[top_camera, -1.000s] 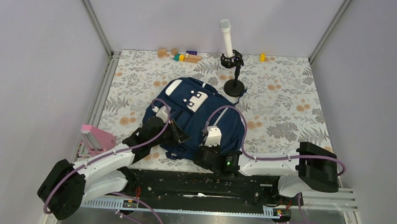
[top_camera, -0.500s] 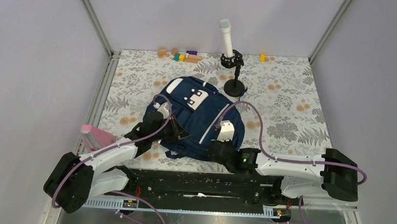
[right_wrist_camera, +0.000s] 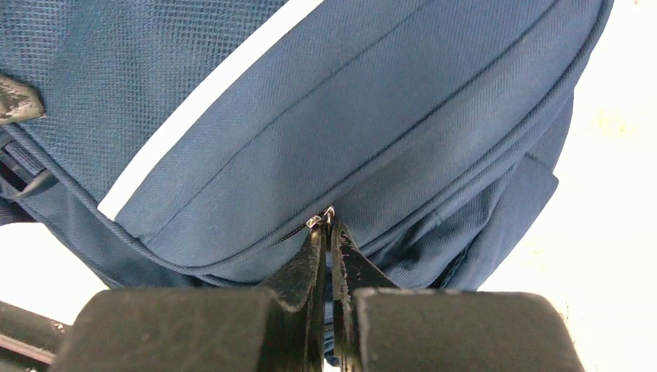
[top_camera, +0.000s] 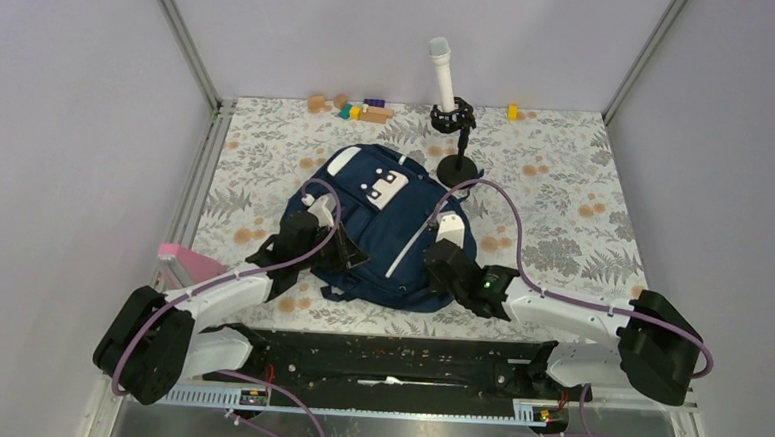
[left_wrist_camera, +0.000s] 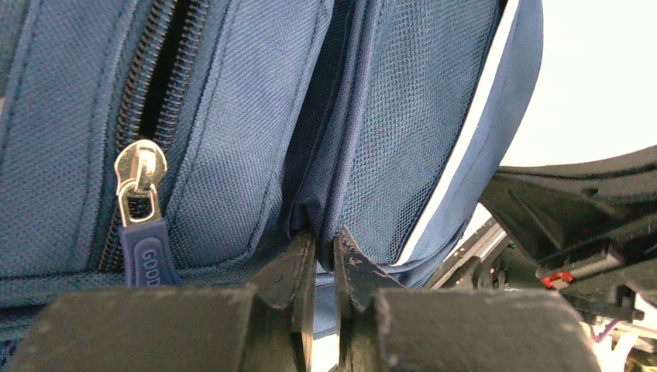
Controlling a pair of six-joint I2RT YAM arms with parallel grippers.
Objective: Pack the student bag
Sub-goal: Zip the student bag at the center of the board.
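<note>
Because both wrist views sit right against cloth, most of the student bag (left_wrist_camera: 232,116) is cut off in them. Only the overhead view shows it whole, lying flat at centre frame on the floral-print tabletop (top_camera: 564,208), between my two arms.

My left pincer (left_wrist_camera: 325,248) has its black fingers nearly together, pinching a fold of navy fabric at the bag's edge, bottom centre of the left wrist view. How deep the fold goes between the tips is hidden. My right pincer (right_wrist_camera: 327,232) is clamped tight on a small silver zip pull (right_wrist_camera: 324,217), bottom centre of its view, with most of the pull buried between the tips. From overhead my left pincer's black fingers show past the wrist, over the bag.

Textures: coarse woven navy nylon, an open mesh panel upper right in the left wrist view, and a smooth white trim stripe (right_wrist_camera: 209,147) running diagonally. A second zip sits at the left of the left wrist view, with dark teeth, a shiny metal slider (left_wrist_camera: 139,182) and a rubbery navy tab (left_wrist_camera: 147,252). Its raised letters are cut off by my finger block. Finger edges look scuffed and saw-toothed.

Overhead, upper frame: a white cylinder (top_camera: 441,69) tilted on a black round-base stand (top_camera: 457,170), just beside the bag's upper right edge. Small coloured blocks (top_camera: 359,108) lie upper left on the cloth, one yellow block (top_camera: 512,111) upper right. A pink object (top_camera: 189,265) sits at the left edge, partly behind my left arm, shape unclear.
</note>
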